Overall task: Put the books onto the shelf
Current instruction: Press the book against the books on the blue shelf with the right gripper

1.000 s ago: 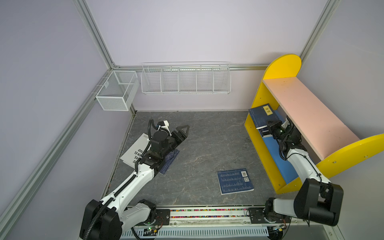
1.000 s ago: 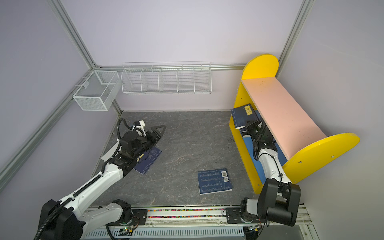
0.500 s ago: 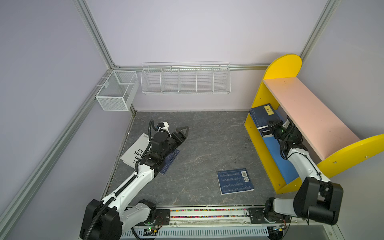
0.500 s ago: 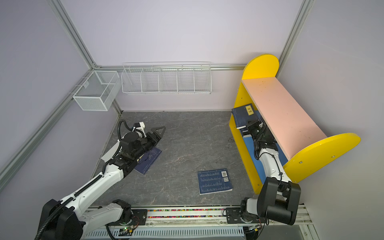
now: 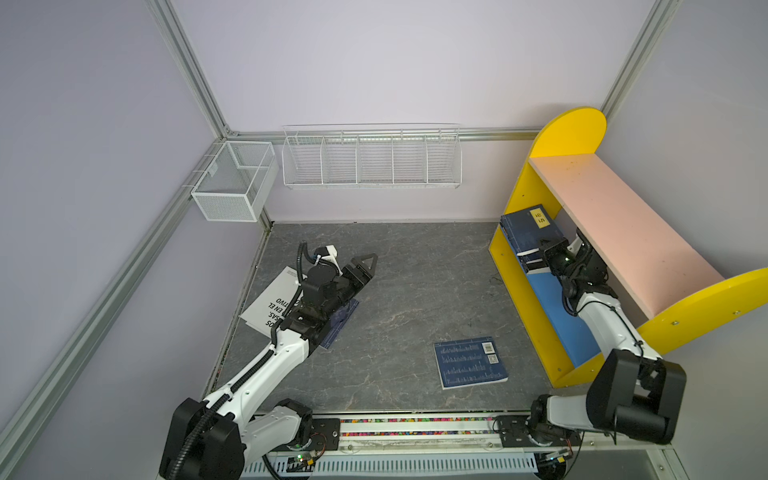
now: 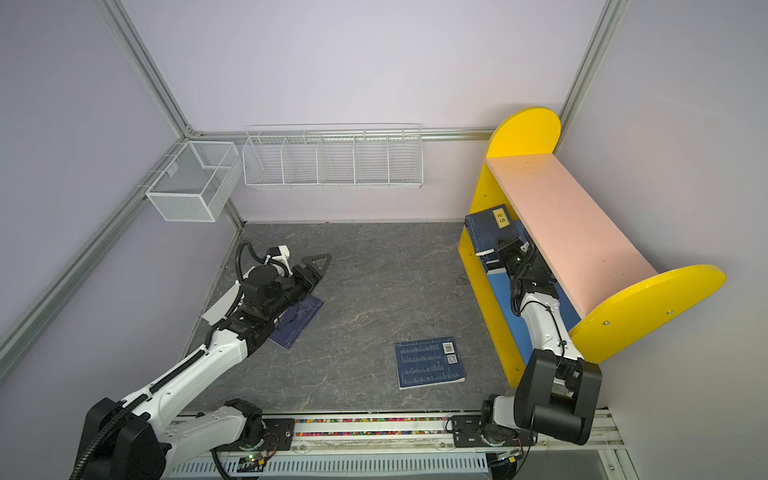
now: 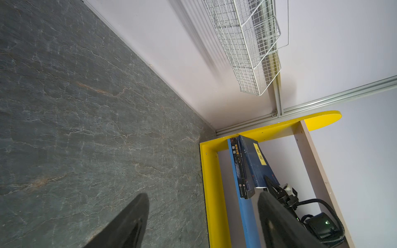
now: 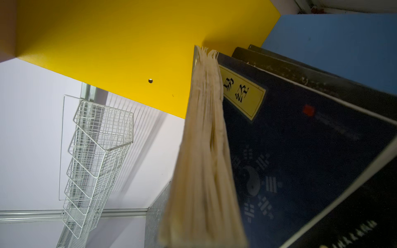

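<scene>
Left claw (image 5: 362,266) (image 7: 203,194): spread wide, nothing between its fingers, aimed across the floor toward the shelf. Right claw (image 5: 540,249) (image 7: 268,182): pressed together, reaching in under the pink upper board at the near end of the shelved books; whether it pinches one cannot be told. Shelf (image 5: 623,241) (image 6: 573,216): two tiers with yellow rounded side panels, standing at the right wall. Its blue lower board (image 5: 555,307) is bare at the near end. Floor (image 5: 415,291): grey, stone-patterned. Wire rack (image 5: 370,160): white, divided, on the back wall. Mesh basket (image 5: 232,187): white, on the left rail near the corner. White book (image 5: 270,305): black lettering, flat on the floor by the left wall, partly under the left arm. Barcode book (image 5: 469,362) (image 6: 430,362): navy, flat on the floor, barcode side up, near the shelf's front and apart from both claws. Navy book (image 5: 338,326) (image 6: 297,324): flat, mostly hidden beneath the left arm. Labelled book (image 5: 525,226) (image 7: 256,163): navy with a yellow label, on the lower board, leaning toward the far yellow panel. Black books (image 7: 240,169) (image 8: 322,81): beneath it, nearest the blue board. Page edges (image 8: 204,161): cream, filling the middle of the right wrist view.
</scene>
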Available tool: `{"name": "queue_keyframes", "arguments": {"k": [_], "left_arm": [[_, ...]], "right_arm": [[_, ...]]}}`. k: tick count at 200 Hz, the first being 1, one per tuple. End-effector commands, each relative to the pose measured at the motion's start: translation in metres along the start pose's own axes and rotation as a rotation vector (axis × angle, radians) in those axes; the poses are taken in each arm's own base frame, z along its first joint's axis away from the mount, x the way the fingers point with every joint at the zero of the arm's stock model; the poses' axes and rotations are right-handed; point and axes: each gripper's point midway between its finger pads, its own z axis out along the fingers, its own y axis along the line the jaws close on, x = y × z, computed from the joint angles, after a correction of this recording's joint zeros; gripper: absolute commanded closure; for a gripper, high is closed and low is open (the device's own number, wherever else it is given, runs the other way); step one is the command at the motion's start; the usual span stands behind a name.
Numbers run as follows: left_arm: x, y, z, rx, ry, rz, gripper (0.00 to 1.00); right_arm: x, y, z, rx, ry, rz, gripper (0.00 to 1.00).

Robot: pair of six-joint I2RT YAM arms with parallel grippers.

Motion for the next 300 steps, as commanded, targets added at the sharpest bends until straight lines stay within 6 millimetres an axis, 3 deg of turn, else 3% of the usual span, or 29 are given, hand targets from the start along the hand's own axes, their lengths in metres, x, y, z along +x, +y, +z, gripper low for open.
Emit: {"name": "queue_keyframes", "arguments": {"k": [1, 21, 75, 85, 101, 118, 142, 191, 240, 268, 300], "left_arm": [[0.0, 0.006, 0.0, -0.004, -0.005, -0.013, 0.2], [0.001, 0.006, 0.003, -0.001, 0.0, -0.014, 0.2], [0.005, 0.01, 0.008, -0.005, 0.017, -0.028, 0.2], [0.005, 0.011, 0.008, -0.006, 0.019, -0.03, 0.2], [0.007, 0.014, 0.01, -0.01, 0.026, -0.035, 0.2], [0.009, 0.016, 0.012, -0.01, 0.031, -0.037, 0.21], [0.011, 0.017, 0.016, -0.003, 0.042, -0.038, 0.21], [0.015, 0.021, 0.019, -0.008, 0.053, -0.075, 0.22], [0.019, 0.025, 0.026, -0.007, 0.072, -0.087, 0.23], [0.021, 0.027, 0.029, -0.011, 0.081, -0.091, 0.23], [0.022, 0.031, 0.032, -0.016, 0.086, -0.098, 0.23]], "right_arm": [[-0.038, 0.02, -0.01, -0.036, -0.117, -0.049, 0.87], [-0.041, 0.012, -0.009, -0.002, -0.134, -0.049, 0.86], [-0.044, 0.003, -0.002, 0.059, -0.116, -0.06, 0.67], [-0.044, 0.0, -0.002, 0.084, -0.118, -0.055, 0.6], [-0.044, -0.006, -0.007, 0.132, -0.12, -0.04, 0.59], [-0.044, -0.007, -0.01, 0.142, -0.132, -0.04, 0.6], [-0.045, -0.008, -0.01, 0.146, -0.132, -0.042, 0.76], [-0.053, -0.013, -0.003, 0.175, -0.158, -0.046, 0.9], [-0.058, -0.021, 0.007, 0.207, -0.169, -0.048, 0.92], [-0.058, -0.011, 0.013, 0.174, -0.132, -0.083, 0.94], [-0.043, -0.001, 0.013, 0.128, -0.064, -0.133, 0.94]]}}
